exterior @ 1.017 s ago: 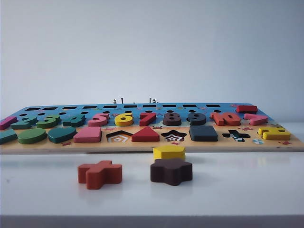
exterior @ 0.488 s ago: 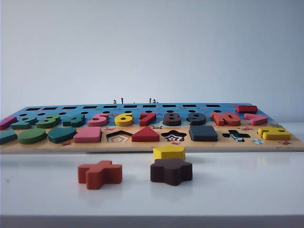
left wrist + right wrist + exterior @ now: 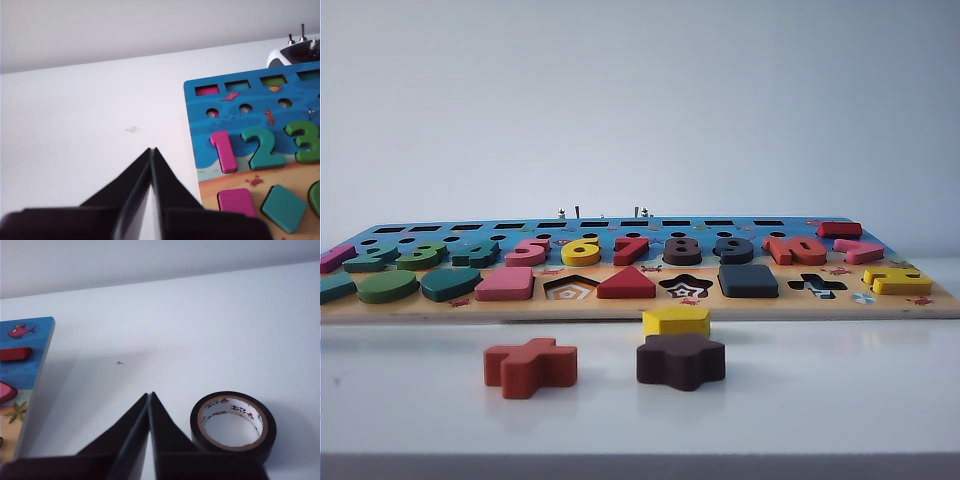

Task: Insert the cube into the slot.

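The cube (image 3: 748, 281), a flat dark navy square block, lies seated in the front row of the wooden puzzle board (image 3: 640, 308), between the star cut-out (image 3: 685, 287) and the cross cut-out (image 3: 817, 285). It covers the slot, whose floor is hidden beneath it. Neither gripper shows in the exterior view. My left gripper (image 3: 151, 150) is shut and empty over bare table beside the board's end with the numbers 1, 2, 3. My right gripper (image 3: 150, 394) is also shut and empty, over bare table past the board's other end.
Three loose pieces lie on the table in front of the board: an orange cross (image 3: 530, 366), a yellow block (image 3: 676, 320) and a dark brown star (image 3: 681, 360). A roll of black tape (image 3: 232, 425) lies close to my right gripper.
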